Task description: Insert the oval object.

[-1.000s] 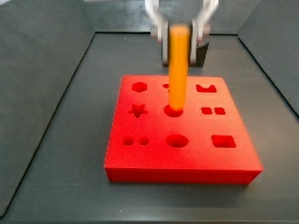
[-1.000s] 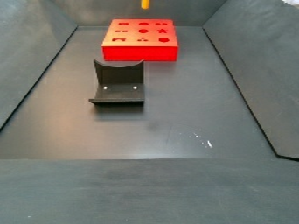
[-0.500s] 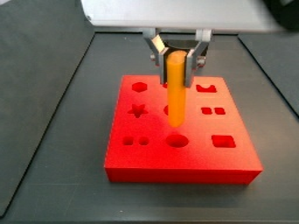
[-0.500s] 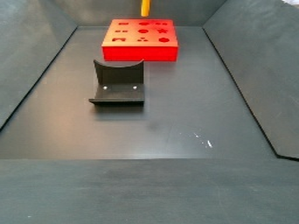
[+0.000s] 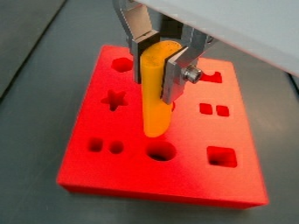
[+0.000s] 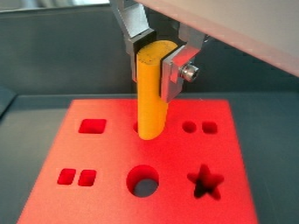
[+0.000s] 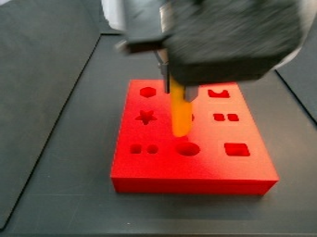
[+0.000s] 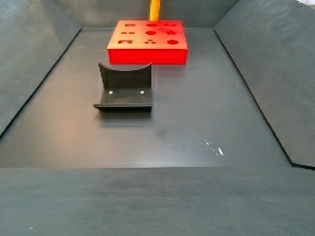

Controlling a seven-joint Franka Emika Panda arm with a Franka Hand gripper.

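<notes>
the gripper [image 5: 163, 63] hung over the middle of the red block [image 5: 239, 182], its two silver fingers [image 5: 177, 77] closed tight on the upper part of the orange oval peg [image 5: 156, 92], which stood upright between them. in both wrist views the peg [image 6: 152, 92] pointed straight down at the block [image 6: 105, 162], its lower end above the block by the oval hole in an outer row, next to the rectangular hole. in a side view the arm's blurred dark bulk hid the gripper [image 7: 177, 85], and only the lower length of the peg [image 7: 183, 114] showed above the block [image 7: 192, 178]. in a side view the block [image 8: 150, 44] lay at the far end of the dark floor [image 8: 185, 138], the peg [image 8: 154, 8] rising at its far edge, and the fixture [image 8: 124, 88] stood on the floor nearer, apart from the block.
</notes>
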